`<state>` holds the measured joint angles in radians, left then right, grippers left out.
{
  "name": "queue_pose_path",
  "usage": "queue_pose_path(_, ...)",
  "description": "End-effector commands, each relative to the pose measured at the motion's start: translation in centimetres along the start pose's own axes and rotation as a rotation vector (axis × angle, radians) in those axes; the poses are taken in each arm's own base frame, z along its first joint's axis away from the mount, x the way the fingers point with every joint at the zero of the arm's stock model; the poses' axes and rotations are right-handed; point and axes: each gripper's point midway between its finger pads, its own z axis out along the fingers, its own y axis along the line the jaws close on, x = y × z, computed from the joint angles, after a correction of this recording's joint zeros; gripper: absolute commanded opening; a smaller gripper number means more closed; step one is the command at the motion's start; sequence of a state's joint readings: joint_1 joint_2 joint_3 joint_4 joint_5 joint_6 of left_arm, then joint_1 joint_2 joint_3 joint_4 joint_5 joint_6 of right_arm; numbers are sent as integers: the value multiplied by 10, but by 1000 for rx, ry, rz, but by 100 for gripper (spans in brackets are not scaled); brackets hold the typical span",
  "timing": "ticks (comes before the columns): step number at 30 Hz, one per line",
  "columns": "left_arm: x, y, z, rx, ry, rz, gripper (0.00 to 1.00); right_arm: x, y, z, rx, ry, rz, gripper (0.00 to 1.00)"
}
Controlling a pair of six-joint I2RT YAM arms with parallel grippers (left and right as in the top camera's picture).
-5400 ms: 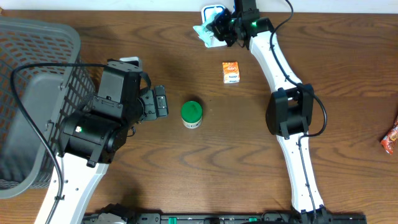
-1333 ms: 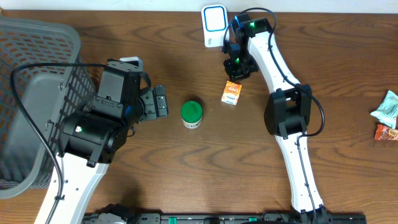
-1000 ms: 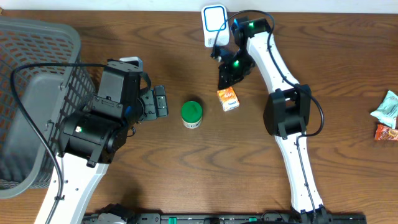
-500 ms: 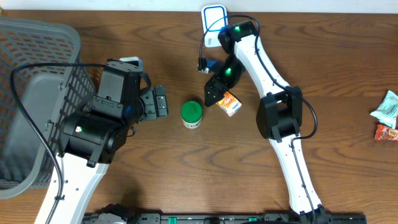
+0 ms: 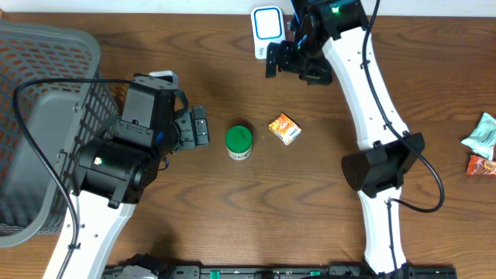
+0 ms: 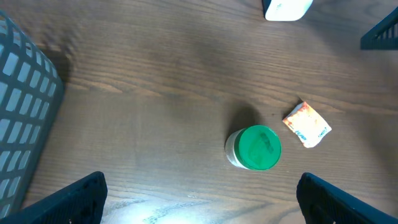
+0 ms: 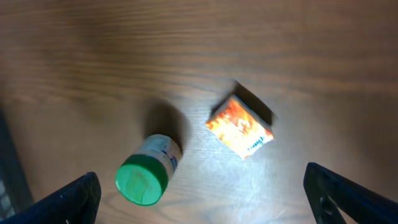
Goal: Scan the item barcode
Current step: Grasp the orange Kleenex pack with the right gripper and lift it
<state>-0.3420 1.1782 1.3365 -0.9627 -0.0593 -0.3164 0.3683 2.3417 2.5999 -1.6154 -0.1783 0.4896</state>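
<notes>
A small orange box (image 5: 284, 129) lies flat on the wooden table, with nothing holding it; it also shows in both wrist views (image 6: 306, 124) (image 7: 240, 126). Just left of it stands a green-lidded jar (image 5: 239, 142) (image 6: 255, 148) (image 7: 146, 171). My right gripper (image 5: 292, 63) (image 7: 208, 199) hovers open and empty high above the box, near the white and blue scanner (image 5: 266, 23) (image 6: 286, 9) at the table's far edge. My left gripper (image 5: 200, 128) (image 6: 202, 199) is open and empty, left of the jar.
A grey mesh basket (image 5: 31, 116) (image 6: 18, 112) fills the left side. Two snack packets, one pale green (image 5: 482, 132) and one red (image 5: 480, 165), lie at the right edge.
My right gripper carried the orange box down beside the jar, opened, left it there and rose back toward the scanner. The left arm has not moved.
</notes>
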Motion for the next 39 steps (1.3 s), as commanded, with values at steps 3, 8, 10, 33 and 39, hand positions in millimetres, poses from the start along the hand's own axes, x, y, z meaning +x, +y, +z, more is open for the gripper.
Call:
queue_pose_path(3,-3,3,0,-14,-7,5,98,28,-14,30,121,133,348,99)
queue_pose_path(8,-3,3,0,-14,-7,5,98,55,-15,61,228,191,613,99)
queue_pose_path(10,-3,3,0,-14,-7,5,98,60,-18,75,264,194,635,99)
queue_pose_path(33,-3,3,0,-14,-7,5,98,78,-68,187,349,162,536,99)
queue_pose_path(39,-3,3,0,-14,-7,5,98,70,-72,192,346,129,482,81)
